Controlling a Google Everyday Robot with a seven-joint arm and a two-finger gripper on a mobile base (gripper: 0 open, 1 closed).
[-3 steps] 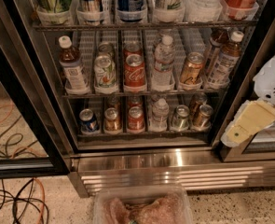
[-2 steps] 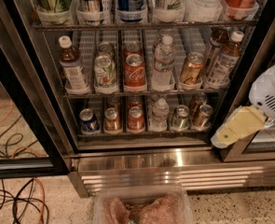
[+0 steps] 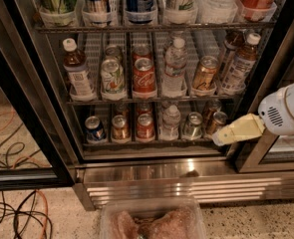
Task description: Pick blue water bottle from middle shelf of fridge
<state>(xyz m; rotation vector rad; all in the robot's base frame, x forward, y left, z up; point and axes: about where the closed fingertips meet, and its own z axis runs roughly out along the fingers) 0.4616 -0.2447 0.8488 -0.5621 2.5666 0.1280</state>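
The fridge [image 3: 186,176] stands open in front of me. Its middle shelf [image 3: 151,99] holds two slim bottles with white caps, dark brown liquid and pale labels. One of them [image 3: 242,63] stands at the far right end, with a second bottle partly hidden behind it. A look-alike bottle [image 3: 77,69] stands at the far left end. My gripper [image 3: 222,136], with pale yellow fingers on a white arm [image 3: 286,112], hangs at the right, below the middle shelf and level with the bottom shelf's right-hand cans. It holds nothing that I can see.
Between the bottles stand a green-white can [image 3: 112,76], a red can [image 3: 144,76], a clear water bottle [image 3: 175,66] and a gold can [image 3: 205,73]. The black door frame [image 3: 22,98] is at left, cables [image 3: 12,213] lie on the floor, and a plastic tub [image 3: 154,220] sits in front.
My gripper has moved left and slightly down, from beside the right door frame to in front of the bottom shelf's right end. The bottles and cans have not moved.
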